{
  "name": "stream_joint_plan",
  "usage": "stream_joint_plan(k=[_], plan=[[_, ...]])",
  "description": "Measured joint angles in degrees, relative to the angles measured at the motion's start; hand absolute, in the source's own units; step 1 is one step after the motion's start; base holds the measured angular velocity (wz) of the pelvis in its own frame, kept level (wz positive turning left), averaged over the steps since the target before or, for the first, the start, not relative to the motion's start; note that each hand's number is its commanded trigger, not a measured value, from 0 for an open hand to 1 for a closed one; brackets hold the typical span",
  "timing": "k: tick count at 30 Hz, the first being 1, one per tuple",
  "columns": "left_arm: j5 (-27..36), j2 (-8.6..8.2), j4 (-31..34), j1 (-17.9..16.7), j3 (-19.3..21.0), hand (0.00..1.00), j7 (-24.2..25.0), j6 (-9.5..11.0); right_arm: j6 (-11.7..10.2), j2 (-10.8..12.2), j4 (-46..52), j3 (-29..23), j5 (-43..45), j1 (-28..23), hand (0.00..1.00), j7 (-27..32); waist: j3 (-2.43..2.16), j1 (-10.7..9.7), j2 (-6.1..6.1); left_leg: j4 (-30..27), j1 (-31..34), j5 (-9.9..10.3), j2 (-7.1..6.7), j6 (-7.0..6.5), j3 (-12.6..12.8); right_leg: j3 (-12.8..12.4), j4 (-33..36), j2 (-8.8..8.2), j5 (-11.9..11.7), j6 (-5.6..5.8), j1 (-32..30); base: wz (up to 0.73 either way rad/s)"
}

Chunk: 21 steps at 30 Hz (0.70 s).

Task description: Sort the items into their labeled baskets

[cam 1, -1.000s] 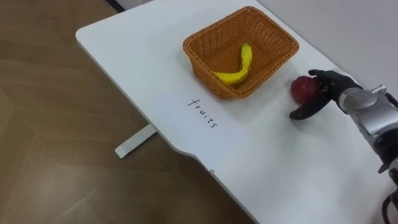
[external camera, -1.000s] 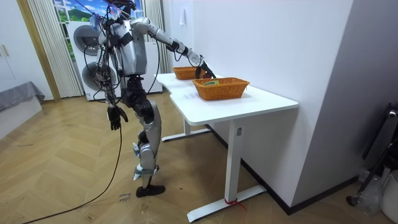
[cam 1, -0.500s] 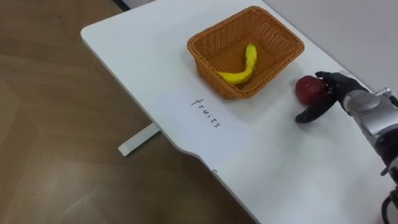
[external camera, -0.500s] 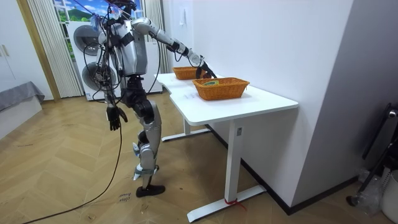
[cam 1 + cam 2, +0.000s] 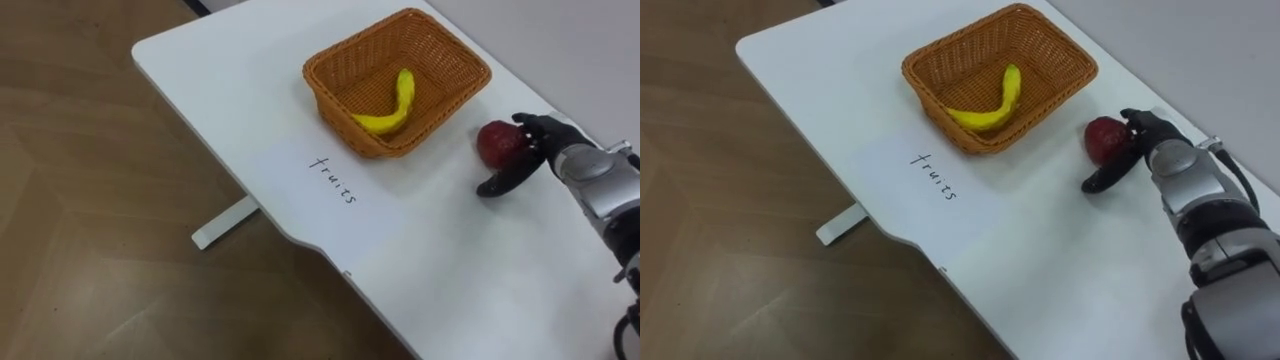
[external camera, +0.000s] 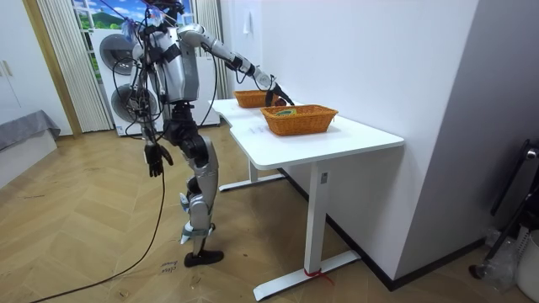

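**Containers.** One wicker basket (image 5: 450, 50) stands on the white table (image 5: 230, 80), near its far corner. It holds a single banana (image 5: 388, 112), which lies curved across the basket floor with one end up against the inner wall. A handwritten label (image 5: 332, 180) lies flat on the table just in front of this basket, on the side toward the table edge. In the room view a second wicker basket (image 6: 299, 119) stands on the same table, nearer that camera and apart from the first. Something green and yellow shows over its rim, too small to identify.

**Task item.** A red apple (image 5: 495, 142) rests on the table surface, outside the basket and just beside its right-hand corner, not touching the wicker.

**Right hand.** The right hand (image 5: 537, 147) is extended over the table and sits against the apple on its right side. The fingers (image 5: 522, 122) lie over the apple's upper right edge. The thumb is spread wide and points down toward the table, clear of the fruit. The hand is not closed round the apple, which is not lifted.

**Left hand.** The left hand (image 6: 154, 158) hangs at the robot's side, fingers relaxed and holding nothing.

**Stance.** The robot stands upright on the wood floor at the table's long side.
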State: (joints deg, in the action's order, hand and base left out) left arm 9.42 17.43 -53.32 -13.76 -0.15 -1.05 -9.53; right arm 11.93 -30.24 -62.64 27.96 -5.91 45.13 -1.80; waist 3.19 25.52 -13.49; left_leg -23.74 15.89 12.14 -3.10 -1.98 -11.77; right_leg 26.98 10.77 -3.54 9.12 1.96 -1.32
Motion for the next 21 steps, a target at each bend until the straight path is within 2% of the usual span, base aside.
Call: stream_joint_plan(k=[9, 21], plan=[[0.03, -0.02, 0.51, 0.02, -0.16, 0.00, 0.10, 0.15, -0.62, -0.01, 0.07, -0.06, 1.70, 0.20, 0.00, 0.03, -0.12, 0.04, -0.12, -0.06, 0.32, -0.06, 0.04, 0.07, -0.04, -0.10, 0.03, 0.06, -0.02, -0.02, -0.32, 0.00], [0.01, -0.12, 0.21, 0.04, -0.19, 0.00, 0.49, 0.38, -0.63, 0.00, -0.43, -0.04, 3.86, 0.42, 0.00, 0.30, 0.04, 1.13, 0.07, 0.02, 0.30, -0.11, 0.03, 0.14, -0.10, -0.16, 0.02, 0.10, -0.03, -0.05, -0.40, 0.00]])
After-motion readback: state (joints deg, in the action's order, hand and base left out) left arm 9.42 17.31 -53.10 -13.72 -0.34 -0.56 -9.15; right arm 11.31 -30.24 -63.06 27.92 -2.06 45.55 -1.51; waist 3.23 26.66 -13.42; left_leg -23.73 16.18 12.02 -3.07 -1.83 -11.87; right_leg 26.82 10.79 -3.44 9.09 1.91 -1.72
